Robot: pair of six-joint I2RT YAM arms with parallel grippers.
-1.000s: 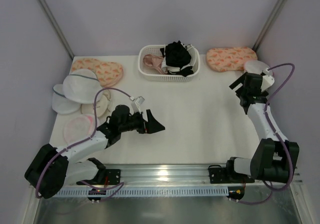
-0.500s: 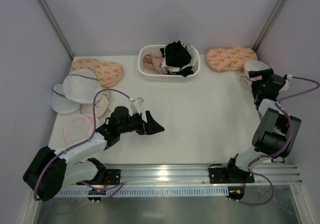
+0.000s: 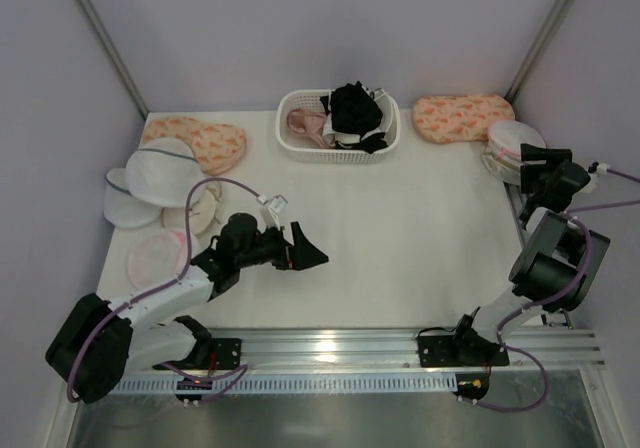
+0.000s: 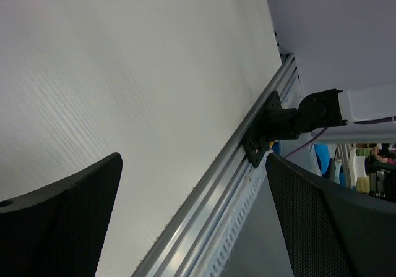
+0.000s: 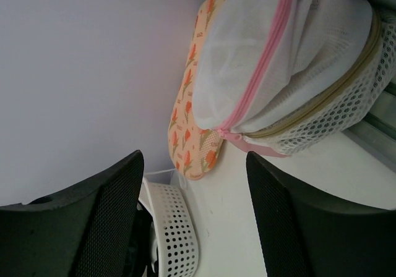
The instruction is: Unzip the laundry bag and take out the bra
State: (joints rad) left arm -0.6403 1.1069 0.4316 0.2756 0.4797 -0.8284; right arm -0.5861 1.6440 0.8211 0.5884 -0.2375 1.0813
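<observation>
The laundry bag [image 3: 514, 136], a domed white mesh pouch with a pink zip, lies at the table's far right. In the right wrist view it [image 5: 260, 48] rests on a coarser mesh bag with a beige zip [image 5: 346, 104], its zip shut. My right gripper [image 3: 523, 163] [image 5: 193, 162] is open and empty, just short of the bag and pointing at it. A pale pink bra [image 3: 305, 123] lies in the white basket [image 3: 340, 148] beside a black garment [image 3: 355, 108]. My left gripper [image 3: 315, 246] [image 4: 193, 162] is open and empty over the table's middle.
A flat round pinkish pouch [image 3: 155, 255], a cream case [image 3: 195, 213] and a larger white mesh bag [image 3: 160, 173] lie at the left. Orange floral pouches sit at the back left [image 3: 200, 140] and back right [image 3: 460, 116] [image 5: 192, 104]. A metal rail [image 4: 216, 190] runs along the near edge.
My right arm has swung right and folded back; its gripper now sits at the table's right edge beside the pink-zip bag. The left arm has barely moved.
</observation>
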